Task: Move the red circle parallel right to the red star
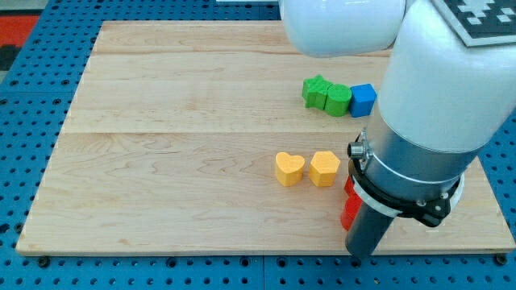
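Near the board's bottom right corner, my tip (360,254) sits close to the bottom edge, just below red blocks (351,201) mostly hidden behind the arm; shapes unreadable, contact unclear. No jaws here, only a plain rod. Left of the red: yellow hexagon-like block (325,168), yellow heart (289,169), near each other. Toward the top edge, touching in a row: green star (315,90), green round block (338,99), blue cube (363,100).
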You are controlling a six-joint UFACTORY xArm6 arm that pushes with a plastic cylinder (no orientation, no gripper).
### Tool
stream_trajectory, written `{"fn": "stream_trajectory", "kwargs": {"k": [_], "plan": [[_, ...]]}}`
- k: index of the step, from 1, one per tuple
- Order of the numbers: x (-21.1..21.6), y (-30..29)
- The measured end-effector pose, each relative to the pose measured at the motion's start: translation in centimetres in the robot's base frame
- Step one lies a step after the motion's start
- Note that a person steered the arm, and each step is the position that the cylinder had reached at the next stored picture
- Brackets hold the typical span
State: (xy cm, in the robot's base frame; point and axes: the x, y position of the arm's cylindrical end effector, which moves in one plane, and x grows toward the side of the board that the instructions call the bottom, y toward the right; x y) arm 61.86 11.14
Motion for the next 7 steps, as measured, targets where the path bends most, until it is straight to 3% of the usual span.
{"fn": "stream_trajectory", "kwargs": {"k": [2, 5, 7], "plan": [[0.0, 0.0], [-4.3, -16.2], [-9.8, -15.7]]}}
